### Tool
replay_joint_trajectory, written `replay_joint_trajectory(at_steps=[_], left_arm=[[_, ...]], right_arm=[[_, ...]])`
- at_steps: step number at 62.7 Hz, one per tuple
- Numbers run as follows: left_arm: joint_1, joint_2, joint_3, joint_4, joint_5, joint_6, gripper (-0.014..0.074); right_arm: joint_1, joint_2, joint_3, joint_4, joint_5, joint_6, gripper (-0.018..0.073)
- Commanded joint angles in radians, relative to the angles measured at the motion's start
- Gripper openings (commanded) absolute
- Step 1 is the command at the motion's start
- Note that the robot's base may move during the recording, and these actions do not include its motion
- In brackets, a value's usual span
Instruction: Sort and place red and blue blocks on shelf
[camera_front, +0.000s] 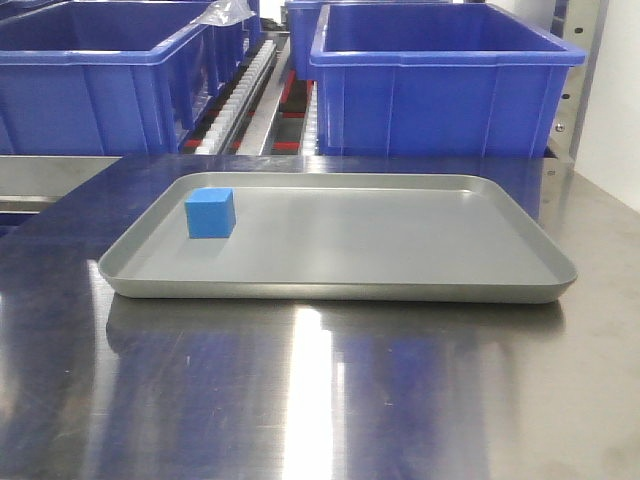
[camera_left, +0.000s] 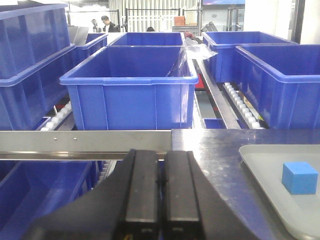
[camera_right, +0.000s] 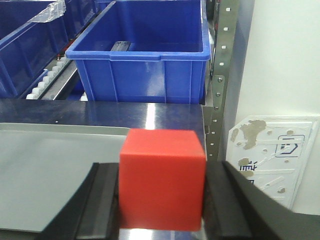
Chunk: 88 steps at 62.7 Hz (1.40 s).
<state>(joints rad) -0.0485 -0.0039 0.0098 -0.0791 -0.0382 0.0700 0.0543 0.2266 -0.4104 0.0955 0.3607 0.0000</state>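
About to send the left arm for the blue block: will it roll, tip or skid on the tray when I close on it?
Probably won't roll or tip: the blue block is a cube sitting flat. It may skid if nudged, since the tray looks smooth. Likely stiff: the matching red block shows no squash in the right gripper.

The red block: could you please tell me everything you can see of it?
The red block is a small, matte, bright red cube with plain faces. Seen only in the right wrist view, it sits level, clamped on its left and right sides by the black fingers of the right gripper. The grey tray lies behind it; its underside is hidden.
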Motion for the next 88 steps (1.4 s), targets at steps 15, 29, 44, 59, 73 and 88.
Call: replay_joint_trajectory(at_steps=[15, 29, 44, 59, 73, 88], left_arm=[[-0.006, 0.028, -0.035, -0.003, -0.08, -0.037, 0.0124], [-0.006, 0.247, -0.2, 0.094, -0.074, -0.177, 0.0124], [-0.006, 0.49, -0.376, 0.132, 0.018, -0.438, 0.0124], [-0.101, 0.72, -0.559, 0.245, 0.195, -0.592, 0.0124], [-0.284, 0.981, -0.762, 0.317, 0.415, -0.592, 0.0124], [-0.407, 1.252, -1.0, 0.385, 0.633, -0.626, 0.0136]], right_arm=[[-0.005, 0.008, -0.027, 0.002, -0.085, 0.0, 0.0056], [-0.005, 0.008, -0.027, 0.002, -0.085, 0.0, 0.0056], [-0.005, 0.008, -0.027, 0.002, -0.085, 0.0, 0.0056], [-0.005, 0.008, -0.027, 0.002, -0.085, 0.0, 0.0056], [-0.005, 0.008, -0.027, 0.002, -0.085, 0.0, 0.0056], [-0.005, 0.008, -0.027, 0.002, -0.085, 0.0, 0.0056]])
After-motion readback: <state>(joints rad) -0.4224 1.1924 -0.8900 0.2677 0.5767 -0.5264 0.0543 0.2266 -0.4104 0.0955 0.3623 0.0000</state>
